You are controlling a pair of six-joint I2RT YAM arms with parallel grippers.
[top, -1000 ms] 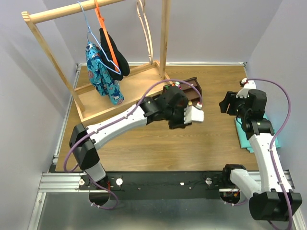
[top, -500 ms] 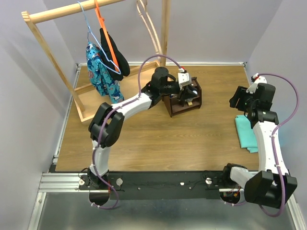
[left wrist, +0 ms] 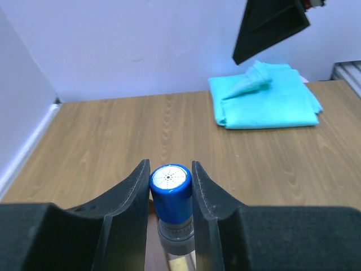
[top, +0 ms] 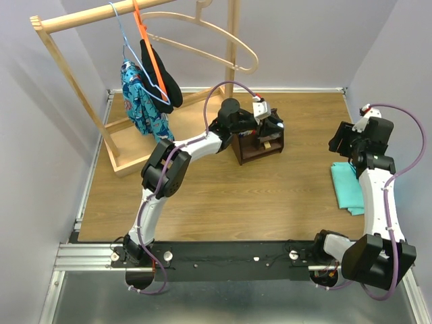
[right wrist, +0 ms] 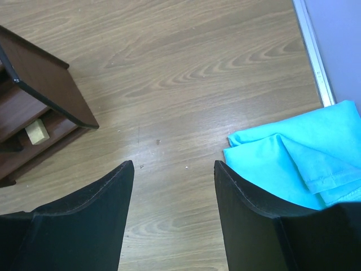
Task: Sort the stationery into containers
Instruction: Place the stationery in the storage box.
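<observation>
The dark brown wooden organiser stands at the table's back middle; its corner and shelf slots show in the right wrist view. A tiny tan cube lies on one of its shelves. My left gripper hovers over the organiser's top and is shut on a short cylinder with a blue cap and a grey lower part, held upright between the jaws. My right gripper is open and empty above bare table, right of the organiser. Markers and highlighters are hidden.
A folded teal cloth lies at the right edge, also in the left wrist view and the right wrist view. A large pale wooden clothes rack with hangers and clothes stands at the back left; one wooden hanger swings out.
My left arm swung from in front of the organiser back over its top. The right arm drew back toward the right edge. The wooden hanger has swung out to the right.
</observation>
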